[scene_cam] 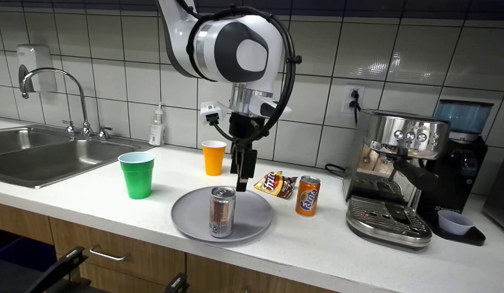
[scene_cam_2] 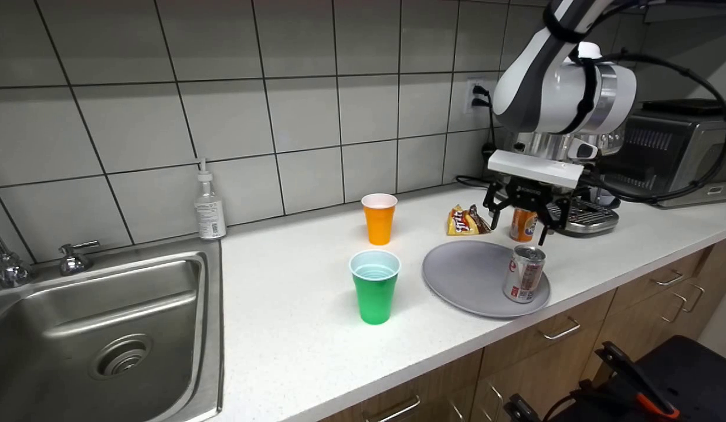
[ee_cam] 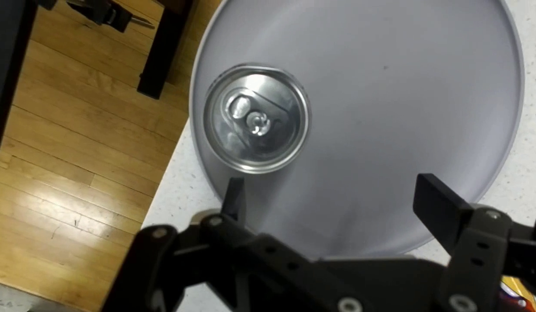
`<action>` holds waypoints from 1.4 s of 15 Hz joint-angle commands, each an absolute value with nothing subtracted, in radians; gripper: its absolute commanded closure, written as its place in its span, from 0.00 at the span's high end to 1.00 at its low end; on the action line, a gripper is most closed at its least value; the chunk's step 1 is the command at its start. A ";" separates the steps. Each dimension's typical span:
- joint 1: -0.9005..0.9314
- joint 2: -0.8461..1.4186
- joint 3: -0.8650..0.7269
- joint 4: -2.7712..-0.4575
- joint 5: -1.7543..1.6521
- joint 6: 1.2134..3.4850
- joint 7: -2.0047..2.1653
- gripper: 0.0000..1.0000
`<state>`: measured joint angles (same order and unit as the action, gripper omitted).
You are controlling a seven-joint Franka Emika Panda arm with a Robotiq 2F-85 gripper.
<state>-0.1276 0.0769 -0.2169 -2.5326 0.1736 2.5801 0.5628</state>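
Silver can (scene_cam_2: 524, 275): upright and metallic, with red lettering and a brownish panel of fine print on its side in an exterior view.
Can's lid: shiny and round, ringed by a raised rim, seen from above in the wrist view; whether it has been unsealed cannot be told.
Can's place: standing on the gray plate (scene_cam: 187, 213), toward its near edge and close to the front of the white counter (scene_cam: 317, 240).
Gripper (ee_cam: 330, 190): fingers spread wide, holding nothing and touching nothing, above the plate on the far side of the silver can.
Gap between fingers: seen from the wrist, bare plate lies below it; the silver can stands outside the gap, nearest to one fingertip.
Snack bag (scene_cam: 275, 184): yellow and brown with a red patch, lying crumpled just beyond the plate's far right edge.
Orange can (scene_cam: 307, 197): upright, with a blue-and-white label, right of the plate and near the snack bag.
Orange cup (scene_cam: 213, 158): upright, pale inside, beyond the plate toward the far left, apart from it.
Green cup (scene_cam: 137, 177): upright, also pale inside, left of the plate, well apart from the silver can.
Coffee machine (scene_cam: 378, 162): shiny metal, right of the orange can.
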 commanded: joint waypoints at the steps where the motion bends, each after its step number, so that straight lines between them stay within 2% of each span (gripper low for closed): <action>1: -0.138 0.017 -0.216 -2.582 0.131 2.568 0.578 1.00; 21: -0.151 -0.016 -0.215 -2.649 0.083 2.565 0.580 1.00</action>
